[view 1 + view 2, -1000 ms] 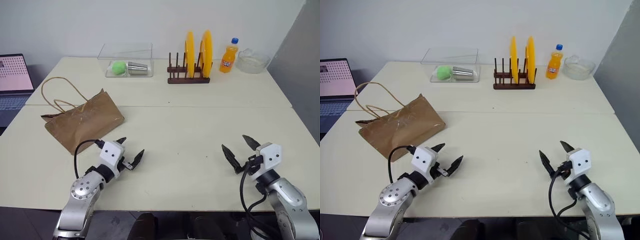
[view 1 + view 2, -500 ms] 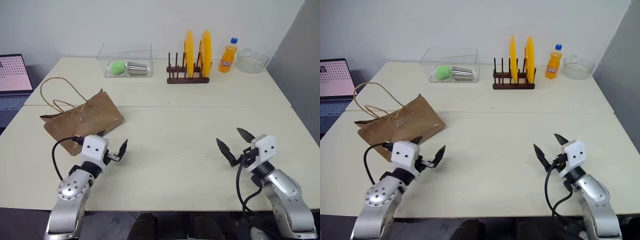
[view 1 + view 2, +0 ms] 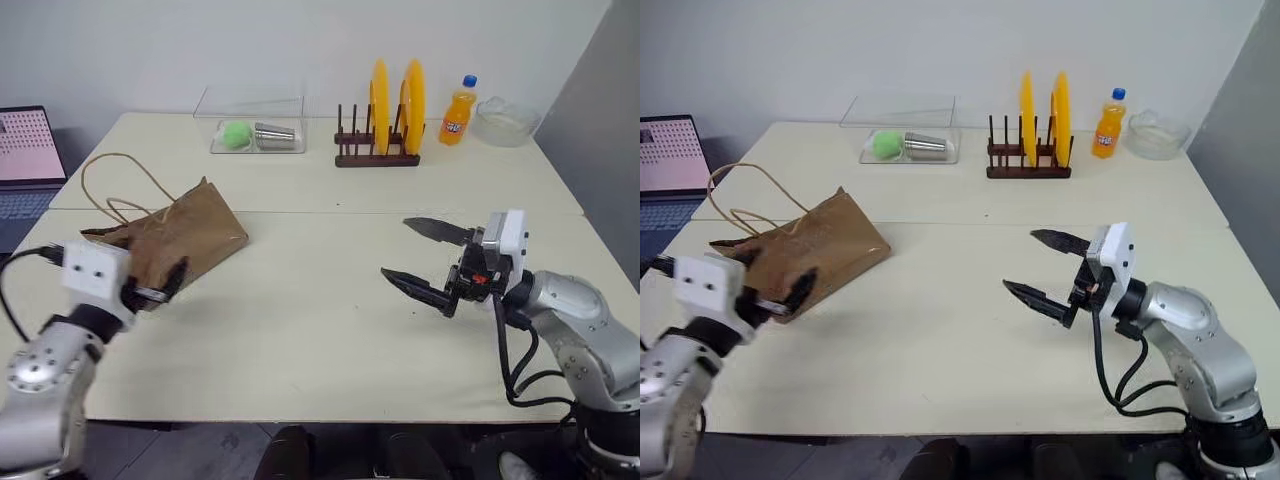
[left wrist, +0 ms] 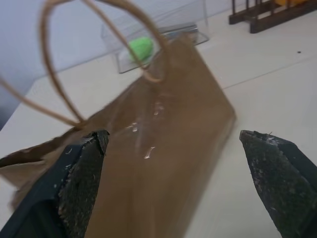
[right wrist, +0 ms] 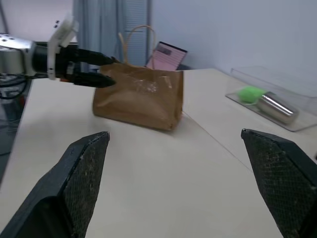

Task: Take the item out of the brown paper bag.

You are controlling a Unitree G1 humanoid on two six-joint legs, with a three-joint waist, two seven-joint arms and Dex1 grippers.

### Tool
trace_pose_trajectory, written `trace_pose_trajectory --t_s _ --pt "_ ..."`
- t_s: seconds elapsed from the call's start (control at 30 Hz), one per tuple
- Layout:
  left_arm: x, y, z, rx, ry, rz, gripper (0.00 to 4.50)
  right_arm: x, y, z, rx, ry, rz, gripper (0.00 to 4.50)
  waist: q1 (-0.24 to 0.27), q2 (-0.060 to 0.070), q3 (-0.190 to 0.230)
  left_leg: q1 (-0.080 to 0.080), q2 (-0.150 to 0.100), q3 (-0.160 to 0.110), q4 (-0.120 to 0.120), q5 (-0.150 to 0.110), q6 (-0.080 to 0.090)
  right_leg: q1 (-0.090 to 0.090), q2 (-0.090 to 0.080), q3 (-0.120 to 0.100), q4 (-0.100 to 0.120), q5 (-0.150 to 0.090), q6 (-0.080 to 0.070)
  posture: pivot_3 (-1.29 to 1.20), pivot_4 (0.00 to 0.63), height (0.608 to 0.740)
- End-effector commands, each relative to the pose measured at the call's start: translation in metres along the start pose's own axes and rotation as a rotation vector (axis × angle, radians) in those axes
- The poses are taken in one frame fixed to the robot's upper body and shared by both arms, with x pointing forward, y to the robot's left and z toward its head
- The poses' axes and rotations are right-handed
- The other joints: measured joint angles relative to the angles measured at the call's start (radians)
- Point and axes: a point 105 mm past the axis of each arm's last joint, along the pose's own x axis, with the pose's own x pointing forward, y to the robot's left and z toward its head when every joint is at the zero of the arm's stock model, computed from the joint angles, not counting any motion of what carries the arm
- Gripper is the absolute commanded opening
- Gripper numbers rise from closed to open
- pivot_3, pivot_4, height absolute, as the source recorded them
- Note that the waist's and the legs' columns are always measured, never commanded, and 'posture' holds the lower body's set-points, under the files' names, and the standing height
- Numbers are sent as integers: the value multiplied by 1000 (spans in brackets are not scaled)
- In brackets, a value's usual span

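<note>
Two end effectors stand wide open, empty. Left end effector (image 3: pixel 160 290) hovers just beside the brown paper bag (image 3: pixel 170 238). Right end effector (image 3: pixel 420 258) points toward the bag, well apart

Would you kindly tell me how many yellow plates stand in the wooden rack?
2: one yellow plate at the rack's middle, the other beside it toward the orange soda bottle.

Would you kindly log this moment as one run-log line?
bag: lying on table, unopened | left gripper: open, at bag | right gripper: open, empty | bottle: standing by rack
</note>
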Motion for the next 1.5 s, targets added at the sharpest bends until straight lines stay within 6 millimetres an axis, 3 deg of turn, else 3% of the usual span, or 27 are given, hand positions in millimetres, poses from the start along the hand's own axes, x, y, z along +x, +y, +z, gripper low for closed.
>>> trace_pose_trajectory --t_s 0.03,0.1,0.33,0.53,0.87,1.07,1.23,1.33,1.5 --pt "-7 5 20 10 -9 -73 4498 3 -2 5 1 -23 34 4500 0 -1 1 0 0 0 0 0 0 0 0 0 0 0 0 0 150 740" --pt "-10 10 22 26 19 -114 4498 5 -3 4 -1 -20 44 4500 -1 -2 1 -1 0 0 0 0 0 -1 0 0 0 0 0 0 150 740" --pt "-9 55 51 42 53 -104 4498 6 1 1 -5 -6 86 4500 -1 -1 2 0 0 -1 0 0 0 -1 0 0 1 0 -1 0 150 740" --pt "-3 67 52 60 169 -212 4498 10 10 10 -30 -7 153 4500 -2 0 3 -1 0 0 -1 0 0 -3 0 0 0 0 -1 0 150 740" --pt "24 97 43 115 289 -266 4498 20 19 23 -77 4 250 4500 -2 0 3 -3 0 0 -1 0 0 -4 0 -1 1 0 -1 0 150 740" --pt "43 95 36 138 331 -316 4498 24 20 25 -92 7 274 4500 -2 -1 2 -15 0 0 2 0 0 -16 0 -1 3 3 -6 0 150 740" --pt "53 90 28 120 369 -375 4498 26 20 29 -103 5 277 4500 -3 -1 2 -16 -1 0 2 0 0 -16 0 -1 3 3 -6 0 150 740" --pt "56 88 26 109 378 -401 3986 26 20 31 -109 3 276 4500 -4 -1 2 -16 -1 0 2 0 0 -17 0 -2 3 3 -6 0 150 740" --pt "57 84 18 115 413 -442 2467 27 22 33 -114 1 283 4500 -7 -1 2 -16 -1 0 2 0 0 -17 0 -2 4 3 -6 0 150 740"
